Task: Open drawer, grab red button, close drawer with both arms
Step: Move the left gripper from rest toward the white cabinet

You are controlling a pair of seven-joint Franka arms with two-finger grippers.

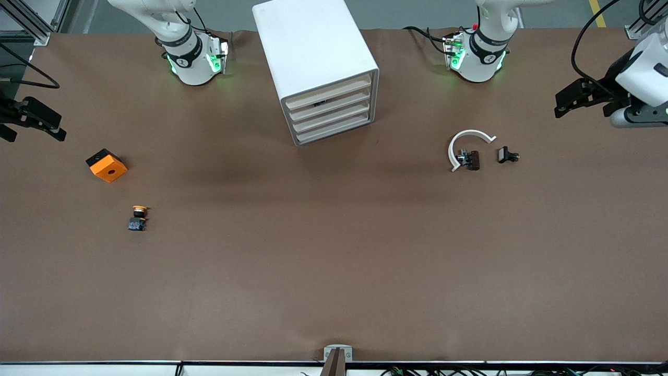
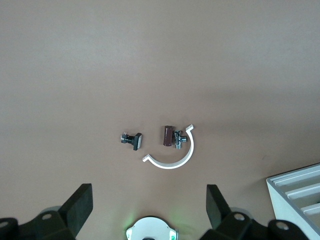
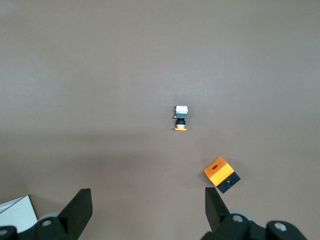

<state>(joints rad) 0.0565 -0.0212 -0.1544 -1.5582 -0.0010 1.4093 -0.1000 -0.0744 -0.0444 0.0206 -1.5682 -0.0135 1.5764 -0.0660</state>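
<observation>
Brown table [image 1: 334, 271]; cabinet [image 1: 318, 62] drawers shut, red button unseen.

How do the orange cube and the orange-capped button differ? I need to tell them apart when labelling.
The orange cube is a blocky box with a hole in its top face and a black side; the orange-capped button is slimmer, lying on its side, with a dark body. The cube is larger and sits farther from the front camera. Both lie loose on the table toward the right arm's end.

- An orange cube [image 1: 107, 165] with a hole lay near the right arm's end of the table.
- An orange-capped button [image 1: 138, 218] lay nearer the front camera.
- A white curved clip [image 1: 466, 144] lay beside a small black part [image 1: 507, 155].
</observation>
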